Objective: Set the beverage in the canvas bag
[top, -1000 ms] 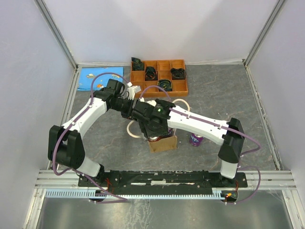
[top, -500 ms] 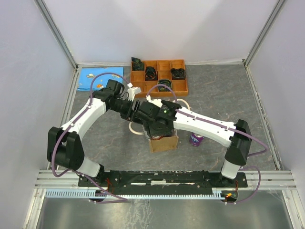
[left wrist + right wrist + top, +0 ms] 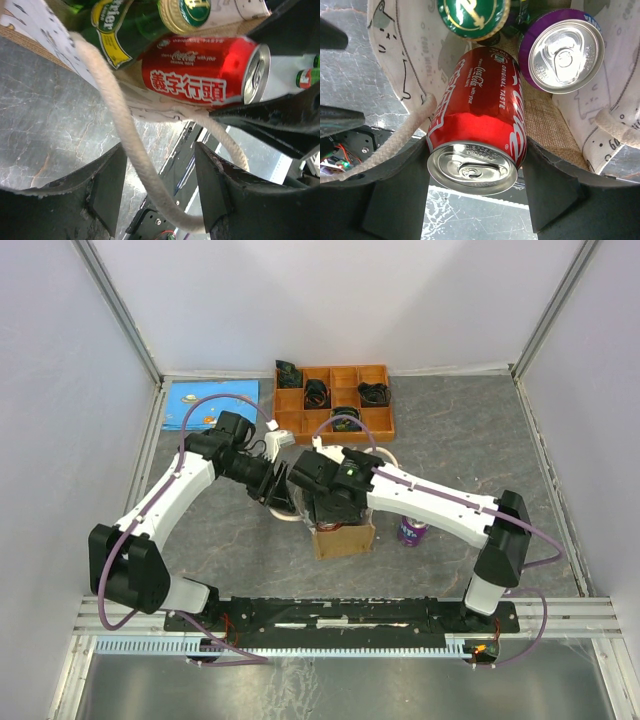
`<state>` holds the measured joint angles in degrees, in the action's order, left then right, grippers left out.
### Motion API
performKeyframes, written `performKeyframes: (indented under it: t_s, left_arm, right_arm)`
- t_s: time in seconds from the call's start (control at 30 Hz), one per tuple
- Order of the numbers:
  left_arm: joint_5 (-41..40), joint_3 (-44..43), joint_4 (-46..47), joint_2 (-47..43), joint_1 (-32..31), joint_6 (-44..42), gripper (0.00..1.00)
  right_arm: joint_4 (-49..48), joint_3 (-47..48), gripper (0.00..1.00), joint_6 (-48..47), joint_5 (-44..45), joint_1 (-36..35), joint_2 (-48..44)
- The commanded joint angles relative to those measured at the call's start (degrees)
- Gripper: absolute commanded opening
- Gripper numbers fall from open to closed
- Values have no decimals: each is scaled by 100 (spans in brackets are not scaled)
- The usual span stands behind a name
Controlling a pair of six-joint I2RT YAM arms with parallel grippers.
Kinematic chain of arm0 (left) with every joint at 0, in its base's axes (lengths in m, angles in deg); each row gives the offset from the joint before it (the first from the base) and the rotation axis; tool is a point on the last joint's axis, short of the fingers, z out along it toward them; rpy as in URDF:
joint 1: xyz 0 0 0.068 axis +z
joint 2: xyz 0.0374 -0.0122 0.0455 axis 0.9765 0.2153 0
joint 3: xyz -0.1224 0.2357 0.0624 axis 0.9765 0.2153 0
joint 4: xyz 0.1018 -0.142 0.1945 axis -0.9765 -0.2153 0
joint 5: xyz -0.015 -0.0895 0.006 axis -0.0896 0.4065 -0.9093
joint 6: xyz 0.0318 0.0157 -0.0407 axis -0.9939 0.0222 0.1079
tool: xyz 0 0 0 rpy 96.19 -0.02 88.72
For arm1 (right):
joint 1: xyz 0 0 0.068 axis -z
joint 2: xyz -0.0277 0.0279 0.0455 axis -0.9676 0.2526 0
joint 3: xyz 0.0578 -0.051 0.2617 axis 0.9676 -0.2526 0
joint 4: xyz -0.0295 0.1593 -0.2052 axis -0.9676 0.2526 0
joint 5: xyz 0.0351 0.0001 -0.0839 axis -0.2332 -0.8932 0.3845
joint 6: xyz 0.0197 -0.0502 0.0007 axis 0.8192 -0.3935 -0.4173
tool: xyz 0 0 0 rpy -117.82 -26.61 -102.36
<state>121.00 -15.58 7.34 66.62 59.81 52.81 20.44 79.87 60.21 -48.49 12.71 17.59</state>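
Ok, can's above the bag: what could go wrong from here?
The canvas bag holds a green bottle and a purple can, so the red can in the right fingers may land on them and jam. The rope handle lies loose between the open left fingers and could snag the can.

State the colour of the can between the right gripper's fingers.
Red can, white lettering; right wrist view.

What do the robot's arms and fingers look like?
The left arm and right arm are white tubes with chunky black joints. A thin purple cable loops along each. A small green light glows on the right wrist. The fingers are black.
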Motion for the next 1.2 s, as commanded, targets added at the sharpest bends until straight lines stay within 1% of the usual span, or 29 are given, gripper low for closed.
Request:
performKeyframes:
  t_s: [0.0, 0.13, 0.27, 0.53, 0.73, 1.17]
  left_arm:
    - [361, -93, -580, -129, -17, -953, 62]
    - [450, -174, -975, -102, -19, -1386, 61]
    - [430, -150, -1090, -101, -17, -1529, 61]
    - [417, -94, -1035, -136, -17, -1495, 61]
    - [412, -99, -984, -112, -16, -1494, 61]
    - [439, -93, -878, -32, -17, -1440, 61]
  right_arm:
    - [-182, 91, 0, 190, 672, 185, -493]
    - [-133, 186, 0, 168, 737, 250, -545]
    - [-154, 128, 0, 103, 678, 292, -441]
    - [-486, 35, 0, 5, 174, 307, -11]
    - [-504, 115, 0, -100, -68, 291, 294]
    - [-912, -511, 0, -73, -388, 270, 474]
